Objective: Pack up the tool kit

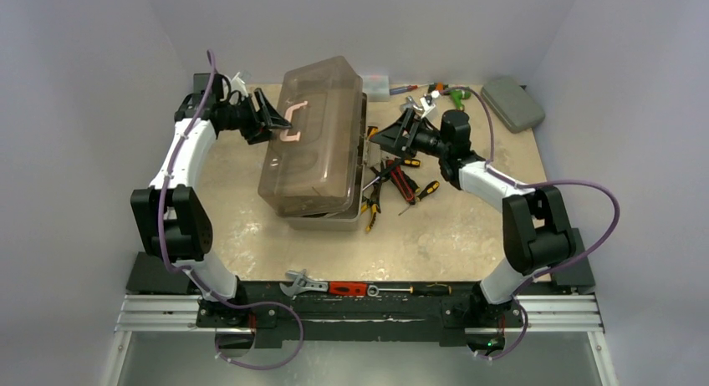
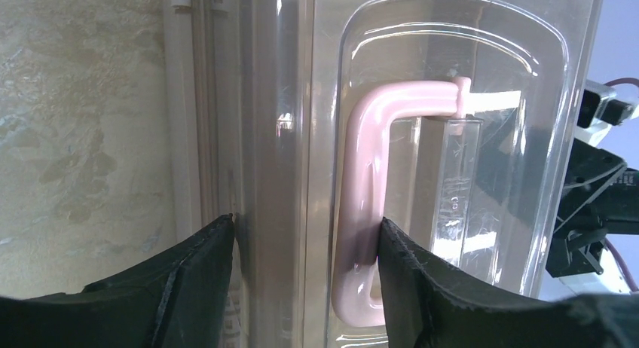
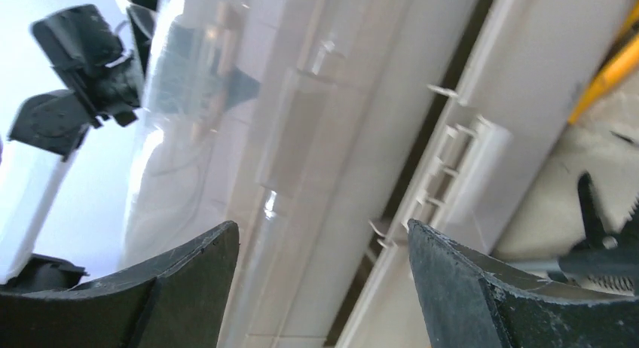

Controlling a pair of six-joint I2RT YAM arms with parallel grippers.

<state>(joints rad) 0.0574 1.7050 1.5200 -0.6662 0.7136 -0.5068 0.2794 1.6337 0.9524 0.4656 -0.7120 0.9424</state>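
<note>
Tabletop [image 1: 468, 236]: left gripper [image 2: 305, 221], right gripper [image 3: 320, 227] (spread) flank toolbox [image 1: 313, 144].

Toolbox [image 1: 334, 221] tan-brown, lid [image 1: 313, 148] smoky translucent, handle [image 2: 360, 212] pale pink. Pliers [image 1: 400, 184]: yellow, black, red grips. Tabletop [image 1: 451, 236] mottled beige. Case [image 1: 512, 104] grey.

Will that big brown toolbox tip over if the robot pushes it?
Probably not: the toolbox looks wide and low, so it would likely slide. Its glossy lid may be slippery; the pink handle seems the better grip.
</note>
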